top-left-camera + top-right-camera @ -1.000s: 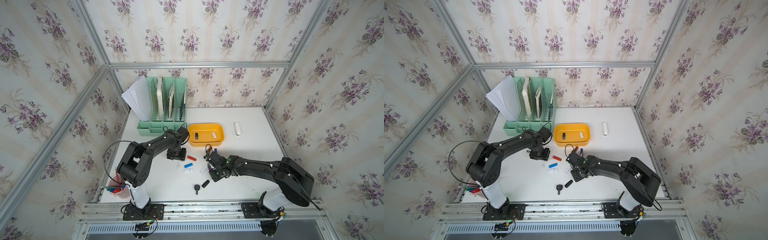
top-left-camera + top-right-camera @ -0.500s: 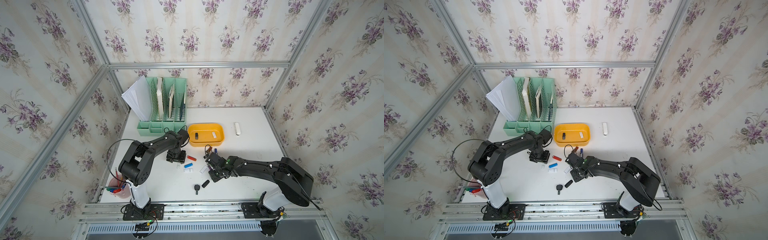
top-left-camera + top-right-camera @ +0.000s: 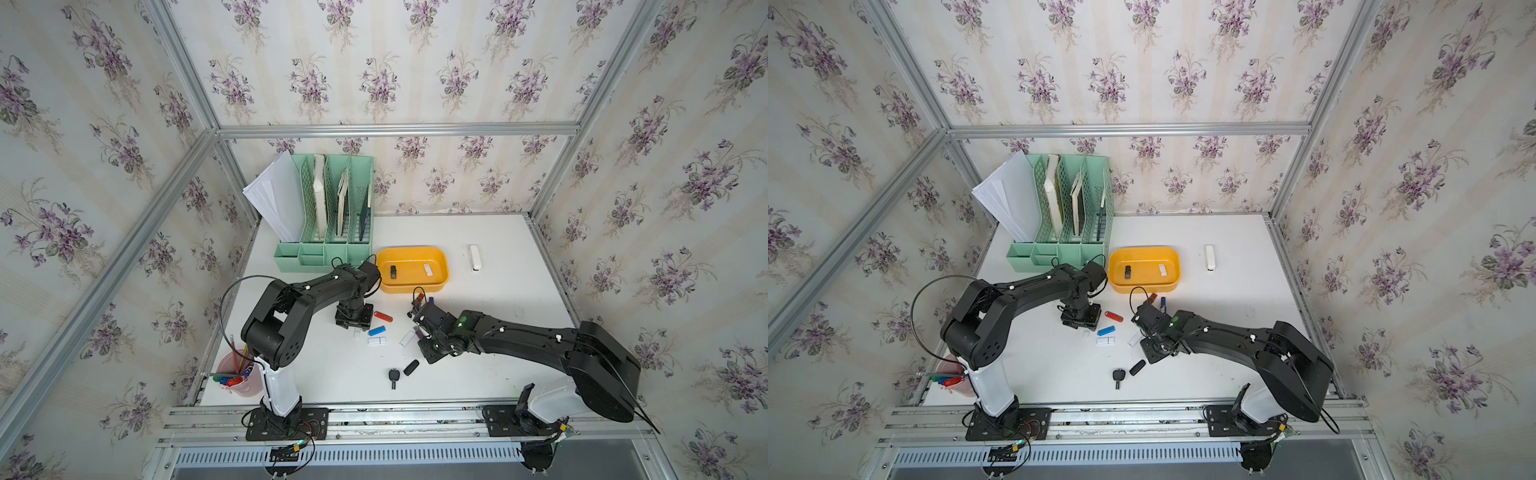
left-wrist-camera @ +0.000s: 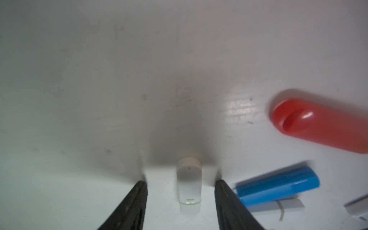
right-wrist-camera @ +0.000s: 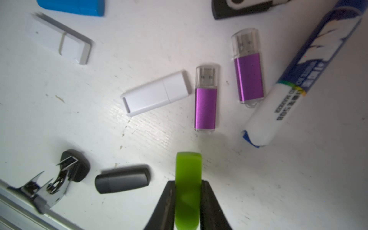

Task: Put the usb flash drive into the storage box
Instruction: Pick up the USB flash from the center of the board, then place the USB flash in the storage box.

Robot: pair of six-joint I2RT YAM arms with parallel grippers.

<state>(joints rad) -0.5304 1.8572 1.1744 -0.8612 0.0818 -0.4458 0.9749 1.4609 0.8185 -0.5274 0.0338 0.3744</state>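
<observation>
The storage box (image 3: pixel 412 252) is a shallow yellow tray at mid-table, seen in both top views (image 3: pixel 1144 251); a black drive (image 3: pixel 393 271) and a white one (image 3: pixel 428 269) lie inside. My right gripper (image 5: pixel 188 182) is shut on a lime-green usb flash drive (image 5: pixel 188 165), held just above the table in front of the box (image 3: pixel 430 353). My left gripper (image 4: pixel 180 181) is open and low over the table (image 3: pixel 353 320). It straddles a small clear-capped drive (image 4: pixel 189 183), with a gap on each side.
Loose drives lie between the arms: red (image 3: pixel 382 316), blue (image 3: pixel 376 331), white (image 3: pixel 376 340), two purple (image 5: pixel 205 99), black (image 3: pixel 411 367). A blue-and-white marker (image 5: pixel 298 79) is close by. A mint organizer (image 3: pixel 328 216) stands at the back left and a pen cup (image 3: pixel 239 374) at the front left.
The right gripper's jaws have closed on the green drive. The left gripper has shifted slightly toward the table's front, down over the clear-capped drive.
</observation>
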